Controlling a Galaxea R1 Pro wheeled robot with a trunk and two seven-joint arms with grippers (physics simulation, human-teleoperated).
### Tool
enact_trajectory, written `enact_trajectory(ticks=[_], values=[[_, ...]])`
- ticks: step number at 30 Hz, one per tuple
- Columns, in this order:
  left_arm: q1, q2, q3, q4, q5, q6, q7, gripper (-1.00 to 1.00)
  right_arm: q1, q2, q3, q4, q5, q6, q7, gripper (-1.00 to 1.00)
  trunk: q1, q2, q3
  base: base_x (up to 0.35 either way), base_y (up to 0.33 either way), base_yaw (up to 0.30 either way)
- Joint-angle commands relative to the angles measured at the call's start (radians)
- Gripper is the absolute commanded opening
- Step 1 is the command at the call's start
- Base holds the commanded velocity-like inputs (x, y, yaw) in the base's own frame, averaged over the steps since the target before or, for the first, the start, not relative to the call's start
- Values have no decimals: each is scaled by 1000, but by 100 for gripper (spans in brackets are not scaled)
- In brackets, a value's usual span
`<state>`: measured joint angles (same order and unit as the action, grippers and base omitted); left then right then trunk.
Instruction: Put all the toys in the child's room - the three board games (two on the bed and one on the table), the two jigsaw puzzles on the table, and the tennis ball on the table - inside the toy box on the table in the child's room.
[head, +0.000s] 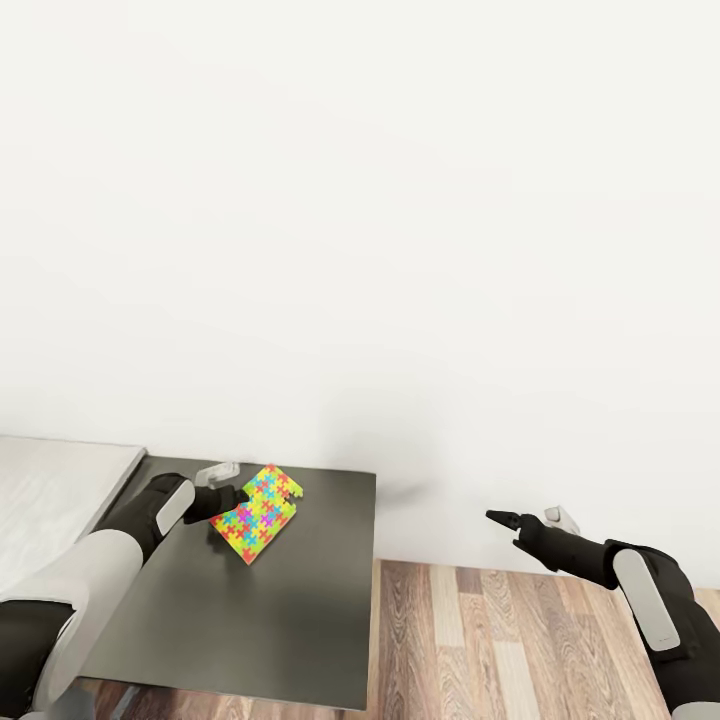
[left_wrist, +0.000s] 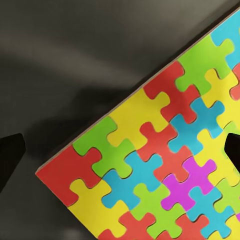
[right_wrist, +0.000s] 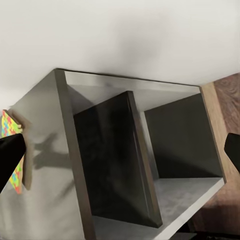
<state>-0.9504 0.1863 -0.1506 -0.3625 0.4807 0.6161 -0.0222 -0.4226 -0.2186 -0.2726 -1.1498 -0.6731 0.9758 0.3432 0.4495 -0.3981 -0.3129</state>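
Nearest to me is the left arm, reaching out over the dark grey cabinet top (head: 300, 600) that joins the pale table (head: 60, 490). At its end the left tool (head: 232, 497) is open over the jigsaw puzzle (head: 258, 514), not holding it. The square lies flat on the dark surface, turned at an angle. In the left wrist view the puzzle (left_wrist: 165, 165) spreads across the space between the two dark fingertips (left_wrist: 10, 155), and the jaws stand wide open rather than closed on the thin board.

I'd judge the thing light and stiff, a flat card-like sheet with a thin side edge. It should not sag, but a pinch close to one edge would leave most of it hanging free, so it may swing or pivot in the grip if moved quickly. The printed face looks smooth and possibly slippery. A hold further in from the edge, near the middle of a side, would steady it better.

Further off to the right, the right tool (head: 505, 519) hangs over the wood floor (head: 480, 640), carrying nothing; its fingers are wide apart. Beyond everything is the plain white wall (head: 400, 200).
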Motion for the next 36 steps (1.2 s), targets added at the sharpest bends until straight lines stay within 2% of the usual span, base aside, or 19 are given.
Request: enact_trajectory(ticks=[1, 36], values=[[-1, 1, -4, -1, -1, 4, -2, 100, -1, 0, -2, 0, 9, 4, 10, 100, 1, -2, -2, 0, 0, 0], [-1, -4, -4, -1, -1, 4, -4, 100, -1, -2, -2, -1, 8, 4, 10, 100, 1, -2, -3, 0, -11, 0]])
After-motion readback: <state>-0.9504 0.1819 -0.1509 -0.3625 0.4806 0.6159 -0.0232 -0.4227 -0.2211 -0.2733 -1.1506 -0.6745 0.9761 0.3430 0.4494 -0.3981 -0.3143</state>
